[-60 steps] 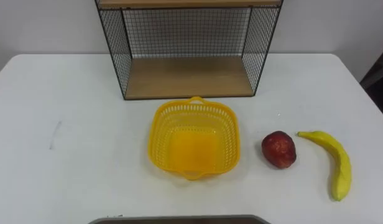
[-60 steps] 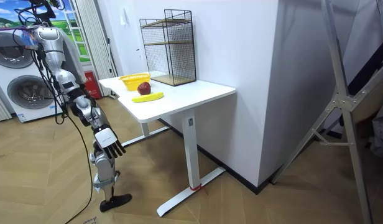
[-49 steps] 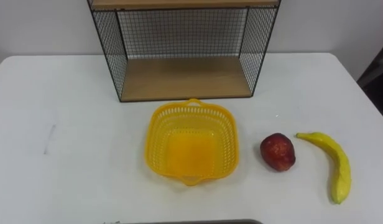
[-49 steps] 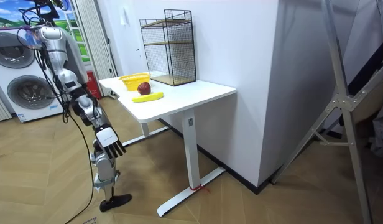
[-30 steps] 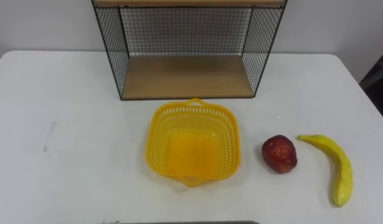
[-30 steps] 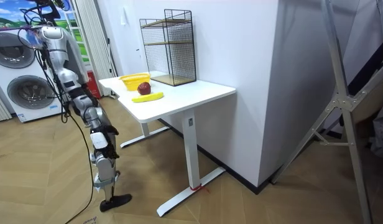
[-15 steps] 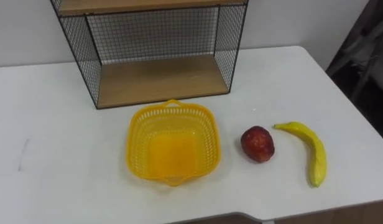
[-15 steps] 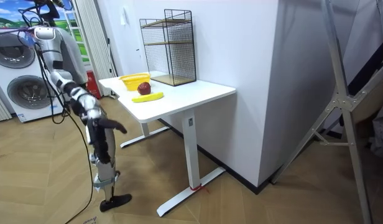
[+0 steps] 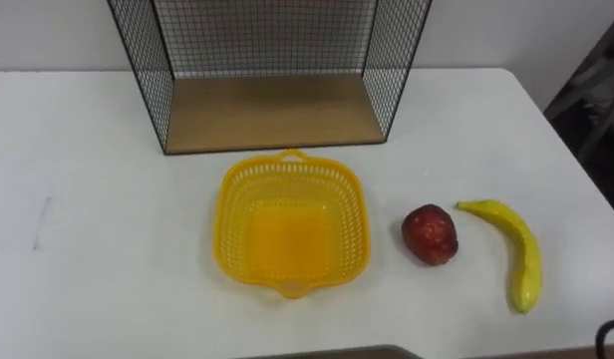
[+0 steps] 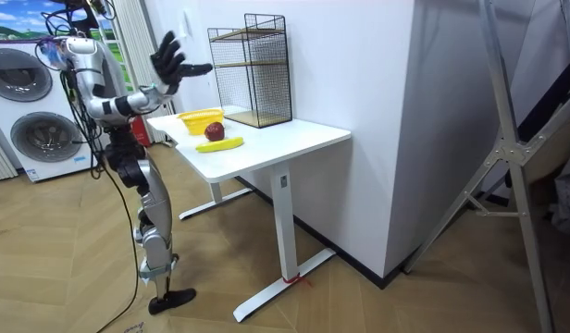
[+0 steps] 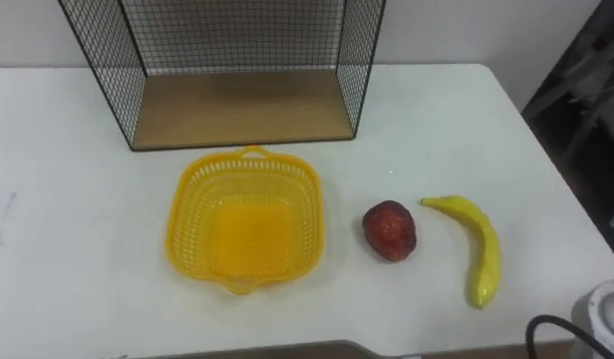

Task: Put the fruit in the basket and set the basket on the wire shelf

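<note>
Apple and banana, long axis fore-and-aft, lie right of basket; right hand, raised, spread and empty, is nearer.

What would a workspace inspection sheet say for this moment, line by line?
Surface: white table, faint grey mark at its left.
Job's things: yellow basket empty, before the wire shelf; apple and banana on the table right of it, apart.
Clutter: nothing seen.
Robot hands: right robot hand raised in the air by the table, fingers spread, holding nothing.
Cables: nothing seen on the table.
Surroundings: washing machines behind the robot; metal frame at the room view's right.
</note>
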Controlling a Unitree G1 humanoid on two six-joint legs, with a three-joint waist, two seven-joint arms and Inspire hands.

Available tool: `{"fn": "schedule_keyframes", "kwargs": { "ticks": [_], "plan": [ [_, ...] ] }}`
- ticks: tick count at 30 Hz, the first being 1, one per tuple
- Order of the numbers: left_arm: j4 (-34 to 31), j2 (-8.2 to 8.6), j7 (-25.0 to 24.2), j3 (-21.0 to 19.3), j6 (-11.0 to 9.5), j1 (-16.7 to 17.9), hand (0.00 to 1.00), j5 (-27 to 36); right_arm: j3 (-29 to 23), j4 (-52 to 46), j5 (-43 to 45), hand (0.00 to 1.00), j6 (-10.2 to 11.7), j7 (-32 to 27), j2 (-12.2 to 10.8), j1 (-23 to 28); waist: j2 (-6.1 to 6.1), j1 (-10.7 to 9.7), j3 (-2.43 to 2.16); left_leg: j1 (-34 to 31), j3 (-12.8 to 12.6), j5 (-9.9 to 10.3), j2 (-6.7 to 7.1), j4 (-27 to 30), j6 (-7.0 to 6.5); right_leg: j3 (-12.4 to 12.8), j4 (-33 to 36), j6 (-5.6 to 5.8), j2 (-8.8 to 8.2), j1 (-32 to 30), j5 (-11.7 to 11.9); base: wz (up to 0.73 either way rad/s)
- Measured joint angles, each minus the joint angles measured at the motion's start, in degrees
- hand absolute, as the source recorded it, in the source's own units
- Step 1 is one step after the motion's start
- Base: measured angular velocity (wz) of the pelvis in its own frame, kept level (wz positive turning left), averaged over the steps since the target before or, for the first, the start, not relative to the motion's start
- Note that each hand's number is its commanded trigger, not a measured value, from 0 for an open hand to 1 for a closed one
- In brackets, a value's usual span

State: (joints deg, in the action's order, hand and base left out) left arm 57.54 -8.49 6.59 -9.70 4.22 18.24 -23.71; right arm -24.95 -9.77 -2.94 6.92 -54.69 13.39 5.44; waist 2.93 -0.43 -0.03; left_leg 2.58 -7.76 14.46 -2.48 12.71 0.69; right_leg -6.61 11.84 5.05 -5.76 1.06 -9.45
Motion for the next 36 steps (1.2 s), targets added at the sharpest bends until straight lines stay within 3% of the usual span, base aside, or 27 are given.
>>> {"fn": "schedule_keyframes", "kwargs": {
  "ticks": [10, 18, 23, 36],
  "plan": [
    [-0.60, -0.10, -1.42, 2.93, -2.57, -0.96, 0.00, -0.61, 10.78, 2.69, 0.68, 0.00, 1.93, 17.66, 2.79, -3.43, -0.44, 1.24, 0.50, 0.18, 0.12, -0.01, -0.06, 0.19, 0.00, -0.66, -0.18, 0.00, -0.02, 0.46, 0.00, -0.01],
    [-0.63, -0.48, -4.62, 3.11, -3.30, -1.24, 0.00, -1.96, 17.09, 10.14, 0.74, 0.00, 1.74, 32.26, 2.92, -3.37, 0.49, 3.94, 0.53, 0.05, 1.17, -0.01, -0.13, 0.30, 0.03, -1.69, -0.19, -0.02, -0.02, 1.03, 0.01, 0.06],
    [-0.61, -0.50, -5.08, 3.19, -3.26, -1.23, 0.00, -2.26, 18.82, 13.54, 1.43, 0.00, 1.76, 36.56, 2.92, -3.83, 0.87, 4.15, 0.52, 0.23, 2.17, -0.03, -0.13, 0.69, 0.07, -2.96, -0.30, -0.02, -0.06, 1.87, 0.01, 0.11],
    [-2.66, -0.86, -5.01, 4.32, -2.99, -0.52, 0.00, -1.85, 21.95, 14.82, 1.45, 0.00, 0.65, 41.15, 2.94, -3.68, 0.67, 4.17, 0.46, 0.48, 2.00, -0.03, -0.15, 0.84, 0.08, -2.93, -0.25, -0.09, -0.08, 2.11, 0.05, 0.00]
  ]
}}
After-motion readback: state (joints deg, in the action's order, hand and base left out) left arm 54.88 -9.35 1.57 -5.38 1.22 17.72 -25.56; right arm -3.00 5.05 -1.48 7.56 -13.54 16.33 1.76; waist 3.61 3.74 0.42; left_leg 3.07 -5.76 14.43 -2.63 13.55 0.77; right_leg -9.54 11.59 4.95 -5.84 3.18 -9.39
